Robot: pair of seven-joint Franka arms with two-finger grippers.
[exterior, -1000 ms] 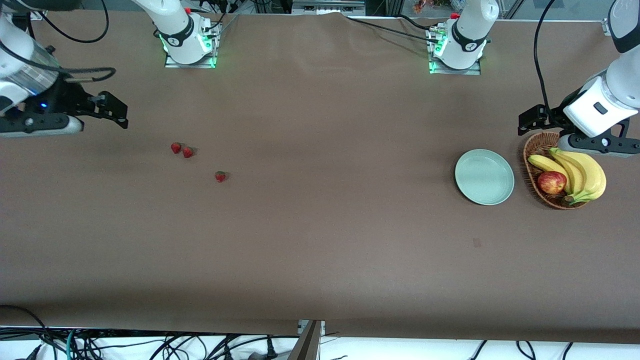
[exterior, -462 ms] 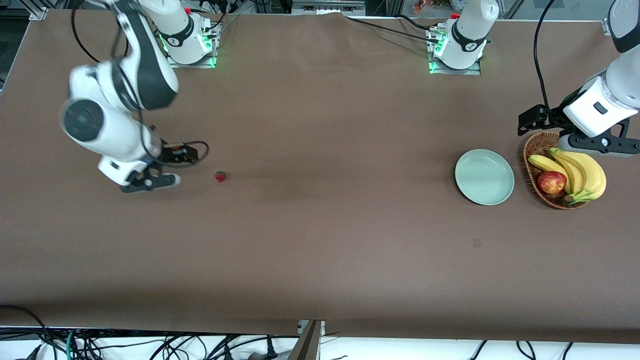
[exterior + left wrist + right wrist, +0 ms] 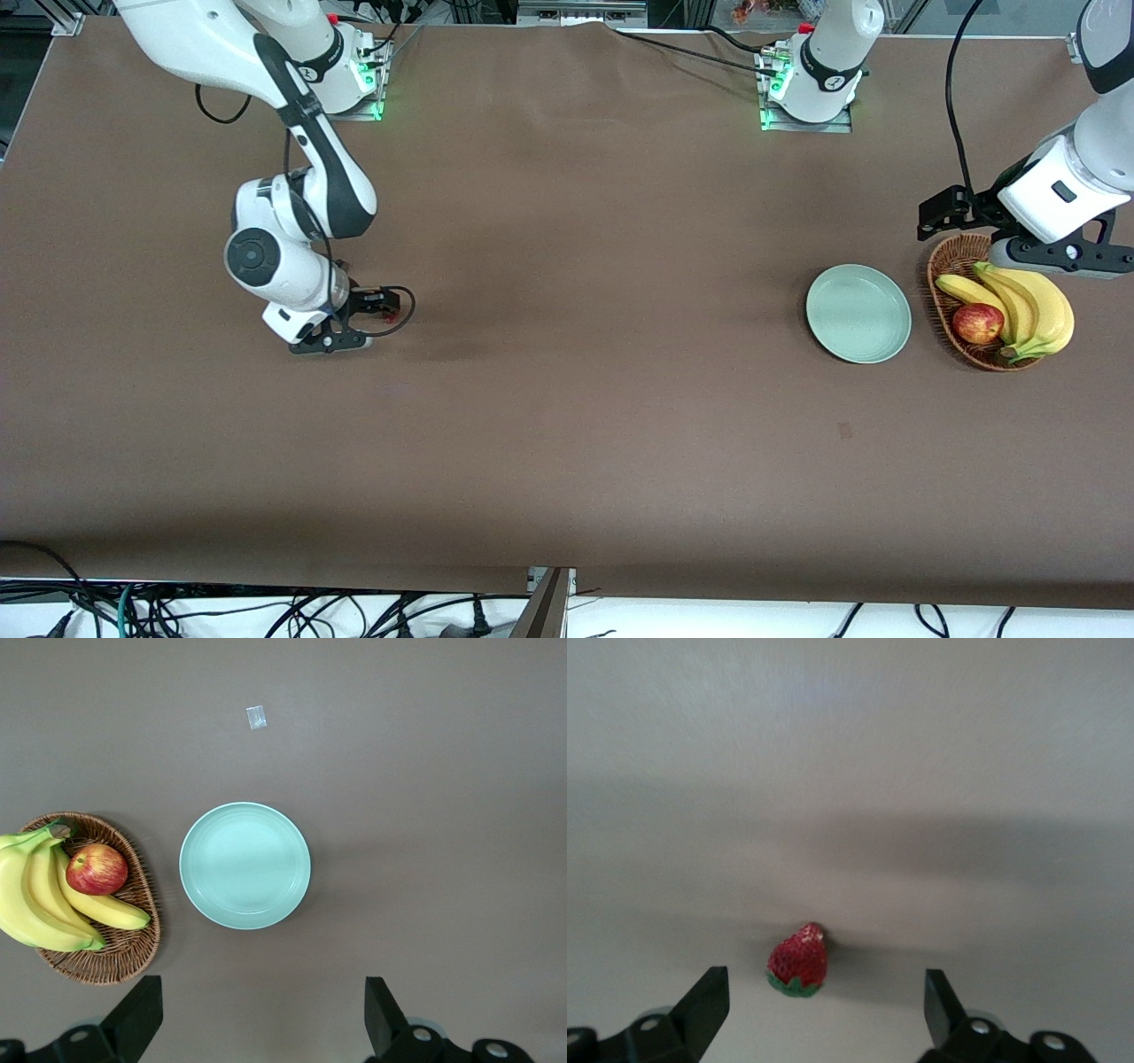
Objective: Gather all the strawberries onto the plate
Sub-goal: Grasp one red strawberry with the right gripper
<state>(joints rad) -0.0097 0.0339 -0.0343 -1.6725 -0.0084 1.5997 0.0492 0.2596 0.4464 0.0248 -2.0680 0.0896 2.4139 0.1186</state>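
One strawberry [image 3: 799, 961], red with a green top, lies on the brown table between the spread fingers of my right gripper [image 3: 819, 1014], closer to one finger and touching neither. In the front view that gripper [image 3: 383, 306] is low over the table, and the arm hides the other strawberries. The pale mint plate [image 3: 858, 313] [image 3: 244, 865] lies empty toward the left arm's end. My left gripper [image 3: 939, 213] [image 3: 261, 1014] waits open above the table beside the basket's rim, holding nothing.
A wicker basket [image 3: 943, 266] [image 3: 133, 943] beside the plate holds bananas [image 3: 1028, 306] and a red-yellow apple [image 3: 977, 322]. A small pale mark [image 3: 844, 430] sits on the cloth nearer the front camera than the plate. Cables hang along the table's front edge.
My right arm swung in from the table's end, passed over the pair of strawberries and came down around the single one. The left arm stayed still.
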